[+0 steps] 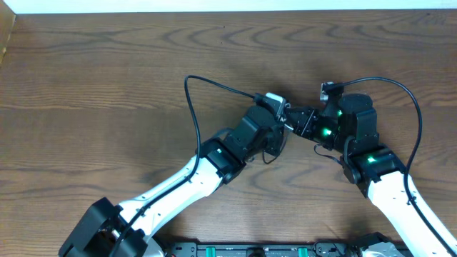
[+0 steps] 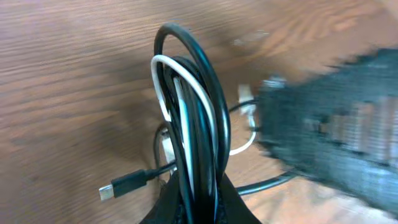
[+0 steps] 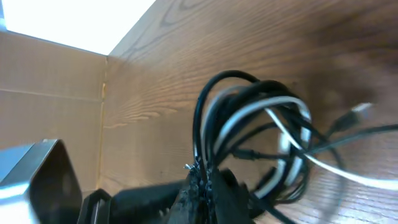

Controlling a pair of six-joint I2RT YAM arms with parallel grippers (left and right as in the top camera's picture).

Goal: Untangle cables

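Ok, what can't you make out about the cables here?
Left wrist: how the cables cross, too tightly bunched; the right arm, blurred.
Right wrist: a plug, blurred.
Overhead: the cables again, hidden beneath the left gripper and right gripper.

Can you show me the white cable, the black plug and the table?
white cable (image 2: 156,81), left wrist view, on the left side of its loop.
black plug (image 2: 124,184), left wrist view, on its black body.
table (image 2: 62,93), left wrist view, on bare wood.
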